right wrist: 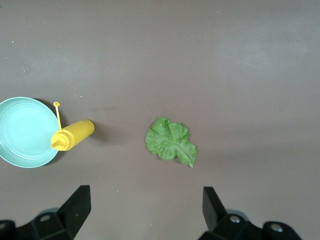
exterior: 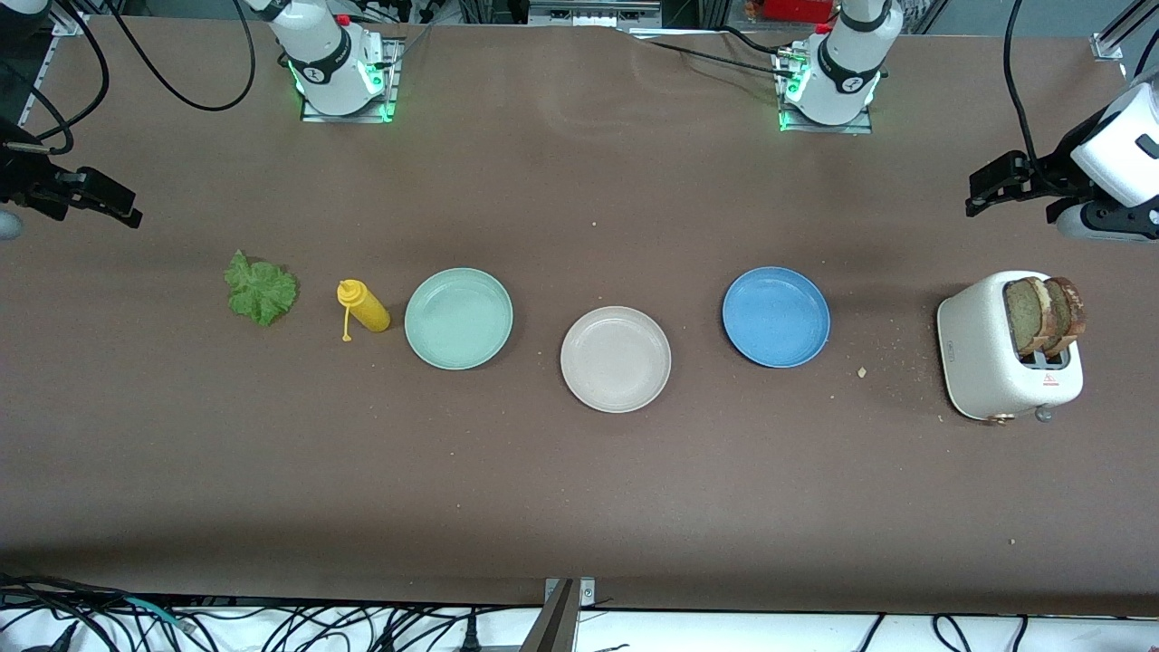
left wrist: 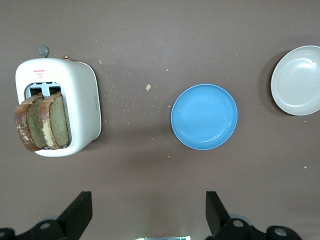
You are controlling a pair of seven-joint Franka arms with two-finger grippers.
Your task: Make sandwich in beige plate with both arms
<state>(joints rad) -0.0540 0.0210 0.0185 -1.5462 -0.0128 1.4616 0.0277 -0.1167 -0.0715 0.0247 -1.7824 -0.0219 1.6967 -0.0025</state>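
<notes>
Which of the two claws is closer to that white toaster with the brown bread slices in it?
The left claw. It hangs open in the air next to the white toaster, at the left arm's end of the table. The right claw, also open, waits near the green lettuce leaf.

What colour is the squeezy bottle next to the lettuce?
Yellow. The bottle shows best in the right wrist view, lying beside the mint-green plate.
</notes>
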